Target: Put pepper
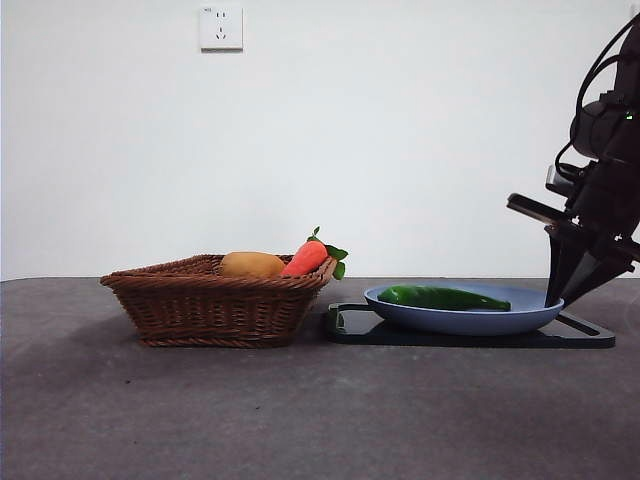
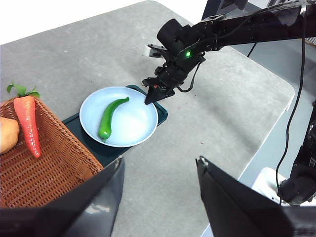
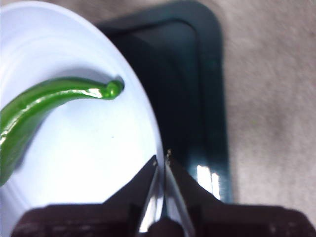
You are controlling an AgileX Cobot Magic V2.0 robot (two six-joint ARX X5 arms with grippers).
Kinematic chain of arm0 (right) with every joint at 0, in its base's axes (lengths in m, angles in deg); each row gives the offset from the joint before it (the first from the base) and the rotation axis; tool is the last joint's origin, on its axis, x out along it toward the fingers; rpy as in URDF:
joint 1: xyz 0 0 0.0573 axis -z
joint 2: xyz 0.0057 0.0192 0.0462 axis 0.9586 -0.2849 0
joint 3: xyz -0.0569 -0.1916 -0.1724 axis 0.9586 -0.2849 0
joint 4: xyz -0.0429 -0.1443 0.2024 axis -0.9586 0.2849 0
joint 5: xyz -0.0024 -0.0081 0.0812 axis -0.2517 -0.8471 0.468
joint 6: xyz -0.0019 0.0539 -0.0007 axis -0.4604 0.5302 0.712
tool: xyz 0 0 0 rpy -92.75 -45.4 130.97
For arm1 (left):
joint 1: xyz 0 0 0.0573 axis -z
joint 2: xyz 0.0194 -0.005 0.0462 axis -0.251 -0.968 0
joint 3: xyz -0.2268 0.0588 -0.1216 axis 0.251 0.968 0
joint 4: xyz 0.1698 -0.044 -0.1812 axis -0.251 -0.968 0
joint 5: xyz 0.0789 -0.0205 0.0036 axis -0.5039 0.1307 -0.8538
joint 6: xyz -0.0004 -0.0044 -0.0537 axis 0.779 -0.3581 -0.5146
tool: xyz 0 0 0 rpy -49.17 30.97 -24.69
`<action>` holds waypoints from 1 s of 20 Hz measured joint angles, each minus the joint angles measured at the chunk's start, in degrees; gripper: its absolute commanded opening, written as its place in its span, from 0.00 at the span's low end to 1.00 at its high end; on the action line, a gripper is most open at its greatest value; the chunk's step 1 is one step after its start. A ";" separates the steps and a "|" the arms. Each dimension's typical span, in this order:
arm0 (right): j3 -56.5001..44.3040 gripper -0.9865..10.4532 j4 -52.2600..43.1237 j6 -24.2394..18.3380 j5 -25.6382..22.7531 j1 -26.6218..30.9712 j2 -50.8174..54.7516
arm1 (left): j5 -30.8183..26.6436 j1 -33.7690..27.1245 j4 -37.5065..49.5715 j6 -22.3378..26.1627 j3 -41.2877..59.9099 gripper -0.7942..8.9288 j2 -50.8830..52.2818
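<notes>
The dark-green pepper [image 1: 442,297] lies in the pale blue plate [image 1: 520,312], which sits on a dark tray [image 1: 470,336]. It also shows in the left wrist view [image 2: 109,117] and the right wrist view [image 3: 44,106]. My right gripper [image 3: 162,159] is shut on the plate's rim [image 3: 150,123], one finger inside the plate and one outside, clear of the pepper's thin tip. It shows in the front view [image 1: 560,295] at the plate's right edge and in the left wrist view [image 2: 149,99]. My left gripper [image 2: 160,170] is open and empty, high above the table.
A brown wicker basket [image 1: 215,300] stands left of the tray and holds a red-orange carrot with green leaves [image 1: 308,257] and a tan potato-like vegetable [image 1: 251,264]. The table's edge [image 2: 276,113] runs behind the right arm.
</notes>
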 measured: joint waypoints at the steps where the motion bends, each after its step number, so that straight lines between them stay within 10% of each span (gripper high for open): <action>1: 0.00 0.10 0.04 -0.09 0.02 0.00 -0.04 | 0.00 0.00 -0.09 0.00 0.00 0.35 0.00; 9: 0.00 0.25 3.02 -1.86 -0.07 0.02 2.25 | 0.00 0.00 -0.39 0.00 0.00 0.35 0.00; 20: 0.02 0.24 25.92 -8.50 0.22 -4.09 40.44 | 0.00 0.00 -0.77 1.09 0.00 0.35 0.00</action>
